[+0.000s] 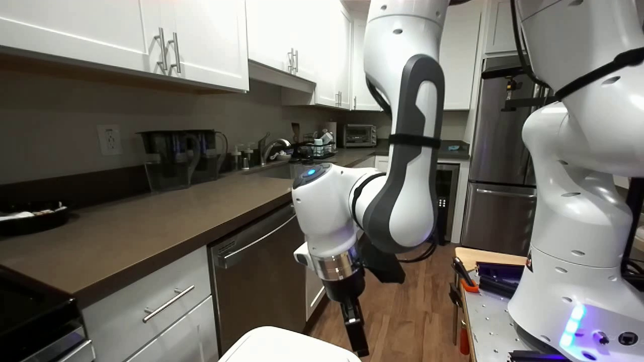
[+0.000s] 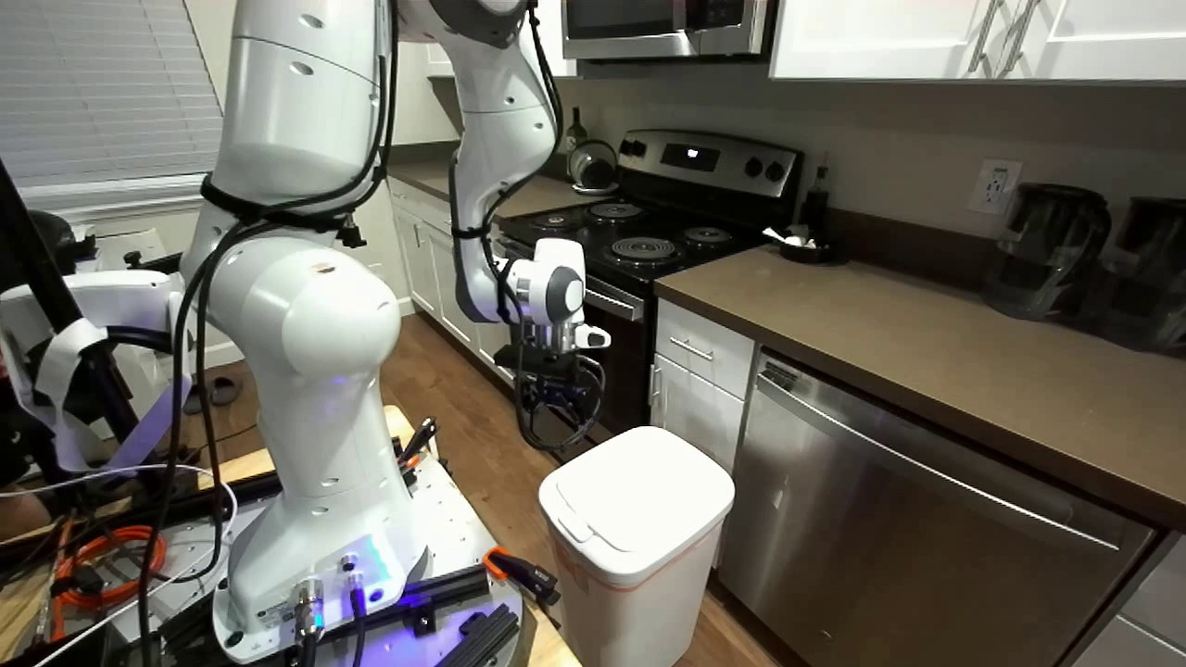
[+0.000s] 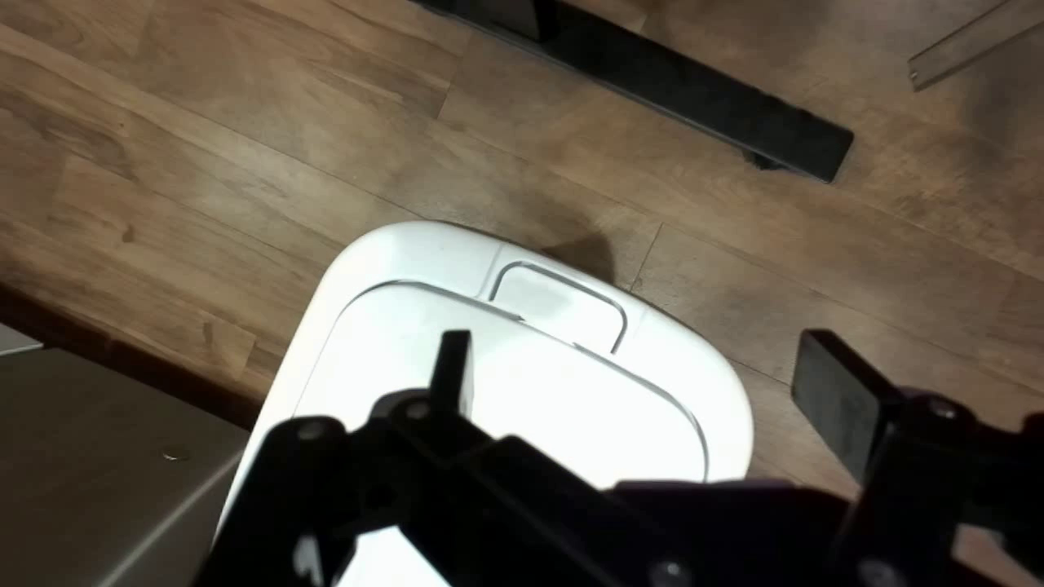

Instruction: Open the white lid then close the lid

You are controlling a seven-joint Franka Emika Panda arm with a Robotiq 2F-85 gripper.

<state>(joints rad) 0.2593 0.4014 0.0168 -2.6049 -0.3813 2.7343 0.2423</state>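
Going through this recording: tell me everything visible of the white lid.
The white lid is smooth and glossy, apparently plastic, with rounded corners, a groove-outlined inner panel and a rounded tab at one edge. It lies closed and roughly level atop a white bin near the dishwasher. The open claw appears apart from it.

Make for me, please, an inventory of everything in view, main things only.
Counter: several stretches, brown, around kitchen
Dishwasher: 1, steel, under counter
Bin: 1, white, near dishwasher
White lid: 1, white, closed on bin
Stove: 1, black, beside counter
Microwave: 1, steel, above stove
Pitchers: 2, dark, on counter
Bowl: 1, black, on counter
Toaster oven: 1, silver, counter's corner
Fridge: 1, steel, counter's end
Cabinets: several, white, above and below counter
Table: 1, grey and tan, opposite counter
Robot arm: 1, white, on table
Gripper: 1, black, open, arm's end
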